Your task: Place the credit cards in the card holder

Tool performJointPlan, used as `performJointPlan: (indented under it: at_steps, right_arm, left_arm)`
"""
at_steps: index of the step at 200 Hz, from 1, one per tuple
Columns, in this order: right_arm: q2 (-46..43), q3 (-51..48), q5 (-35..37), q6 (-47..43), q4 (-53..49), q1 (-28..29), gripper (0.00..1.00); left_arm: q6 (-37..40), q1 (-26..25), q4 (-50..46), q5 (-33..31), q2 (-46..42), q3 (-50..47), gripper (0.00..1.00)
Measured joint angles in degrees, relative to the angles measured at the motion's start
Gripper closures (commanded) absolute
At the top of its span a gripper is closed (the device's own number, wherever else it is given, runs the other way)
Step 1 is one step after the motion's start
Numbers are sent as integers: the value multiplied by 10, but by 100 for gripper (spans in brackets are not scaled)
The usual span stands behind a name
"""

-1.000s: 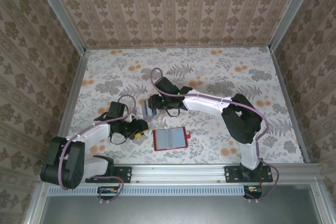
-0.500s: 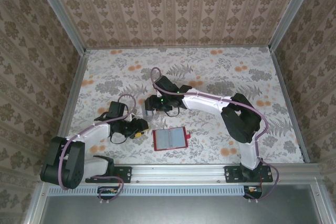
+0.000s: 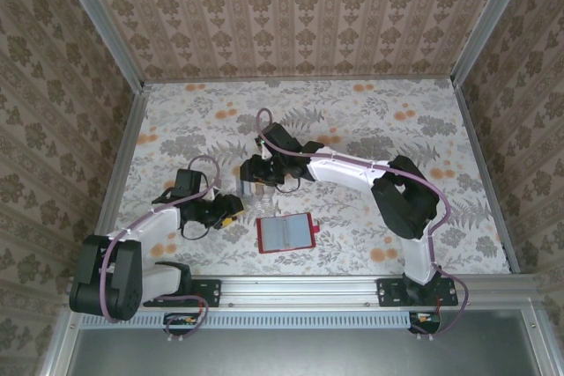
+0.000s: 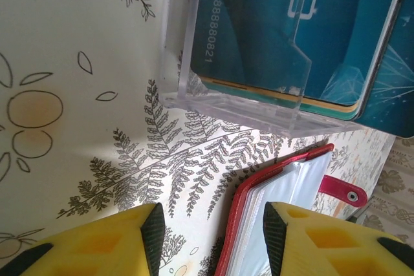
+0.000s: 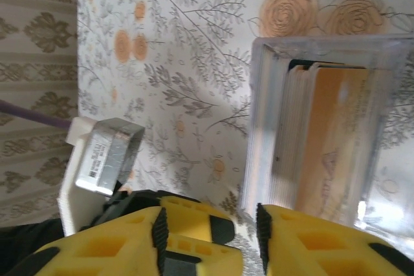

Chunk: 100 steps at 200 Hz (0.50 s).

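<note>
Wallet [image 3: 286,233] lies open and face up by the near edge of the table [image 3: 397,129], about mid-width. Pale clear pockets face up and the clasp tab sticks out on its right side. In the left wrist view the red rim and pockets [image 4: 284,211] sit just past the right fingertip.

Cards [image 4: 291,30] are packed together in a clear box [image 4: 226,105], just off the wallet's far-left corner, toward table centre. Teal/blue faces show from the left wrist, with yellow and tan edges beneath. From the right wrist, a tan card [image 5: 330,147] and a stack of pale edges sit inside the box walls [image 5: 259,127]. Can't tell if any card is in the wallet pockets.

Left gripper [image 3: 231,210] is low over the cloth, just left of the wallet, pointing at the box. Its jaws are apart [image 4: 213,237], with cloth and the wallet's edge between them and nothing held.

Right gripper [image 3: 253,185] is over the box from the far side. Its jaws are apart [image 5: 207,237] and cloth shows in the gap. One finger [image 5: 323,244] overlaps the box's near end. Can't tell if it touches.
</note>
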Motion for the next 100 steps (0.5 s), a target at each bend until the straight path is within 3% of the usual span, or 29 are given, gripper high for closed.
performJointPlan:
  at_steps: [31,56,100]
  right_arm:
    - [0,0,1,2,7,0,61]
    - [0,0,19,-10,-3,0,54]
    - [0,7,108,-52,-67,12,47]
  left_arm:
    - [-7,0,11,2,-4,-5,53]
    - [-8,0,11,2,-5,-8,53]
    - [-8,0,11,2,-8,-9,53]
